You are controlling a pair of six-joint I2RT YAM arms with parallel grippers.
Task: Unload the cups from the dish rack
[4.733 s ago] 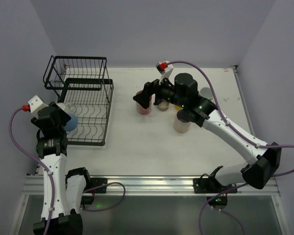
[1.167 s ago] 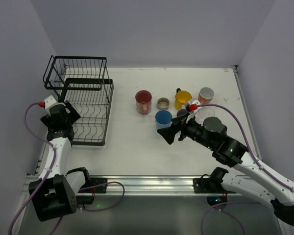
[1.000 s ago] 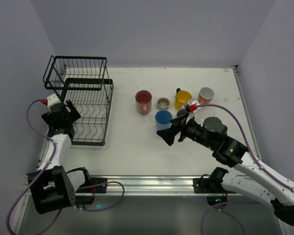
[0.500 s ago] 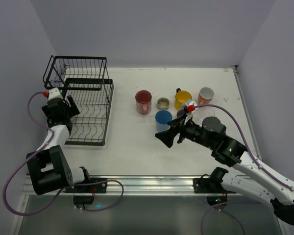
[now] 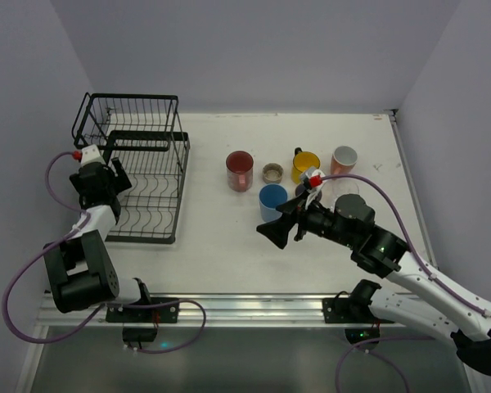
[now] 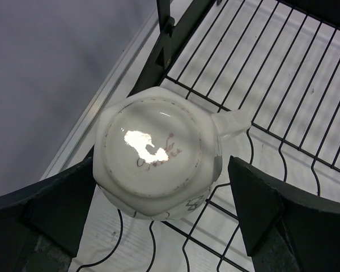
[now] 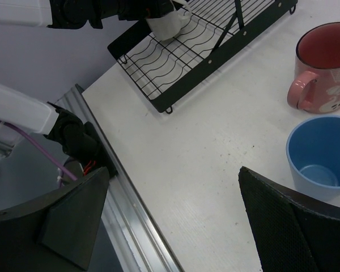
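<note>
The black wire dish rack (image 5: 147, 176) stands at the table's left. On its lower tray near the left edge, one white cup (image 6: 158, 150) sits upside down, handle pointing right. My left gripper (image 6: 161, 175) is open, with a finger on either side of this cup and not closed on it. In the top view my left gripper (image 5: 114, 176) hides that cup. Several cups stand mid-table: pink (image 5: 240, 169), beige (image 5: 272, 172), yellow (image 5: 305, 166), salmon (image 5: 344, 158), blue (image 5: 272, 199). My right gripper (image 5: 274, 232) hovers open and empty in front of the blue cup.
The right wrist view shows the pink mug (image 7: 323, 62), the blue cup (image 7: 320, 156), the rack (image 7: 192, 51) with the white cup (image 7: 167, 22), and the aluminium rail (image 7: 130, 209) at the table's near edge. My right arm partly covers a clear glass (image 5: 341, 188).
My left gripper has moved farther back along the rack's left side over the last second. My right gripper has drifted slightly left and nearer. The blue cup, earlier at the rack, now stands on the table.
</note>
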